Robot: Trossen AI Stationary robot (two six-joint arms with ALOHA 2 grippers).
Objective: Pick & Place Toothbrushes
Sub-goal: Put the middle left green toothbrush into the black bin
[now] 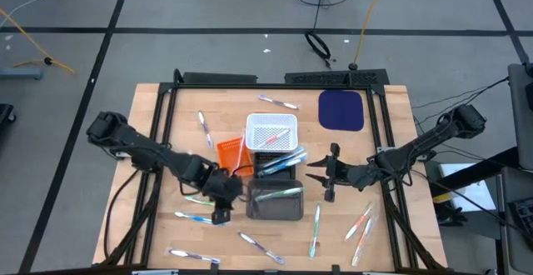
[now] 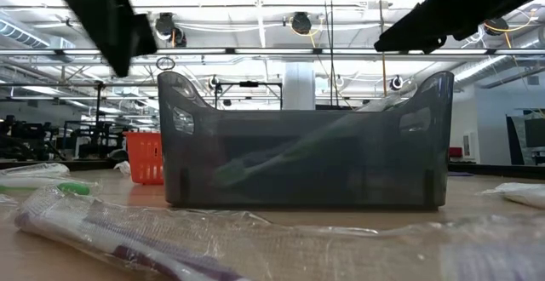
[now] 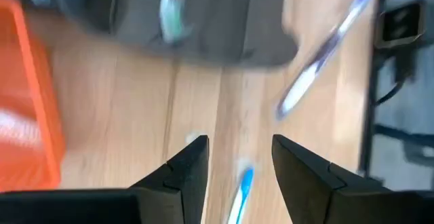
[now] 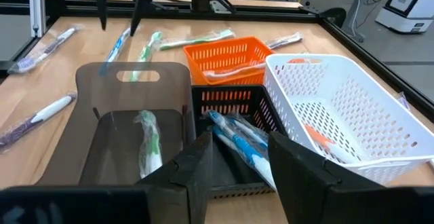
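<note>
Several toothbrushes in clear wrappers lie scattered on the wooden table point(image 1: 166, 142). My left gripper point(image 3: 239, 149) stands open just left of the grey bin point(image 1: 275, 202), fingers pointing steeply down. A blue toothbrush point(image 3: 241, 187) lies on the table below the gap between its fingers, and its fingers stand apart from it in the left wrist view. My right gripper point(image 4: 237, 156) hovers open and holds nothing at the bin's right, facing the baskets. A green toothbrush point(image 4: 149, 142) lies in the grey bin. Blue toothbrushes point(image 4: 237, 142) lie in the black basket point(image 1: 279, 165).
A white basket point(image 1: 272, 132) and an orange basket point(image 1: 231, 152) stand behind the grey bin, each with a toothbrush inside. A dark blue pad point(image 1: 341, 110) lies at the far right. More toothbrushes point(image 1: 316, 229) lie along the near edge, and a purple one point(image 3: 325, 47) lies beside the bin.
</note>
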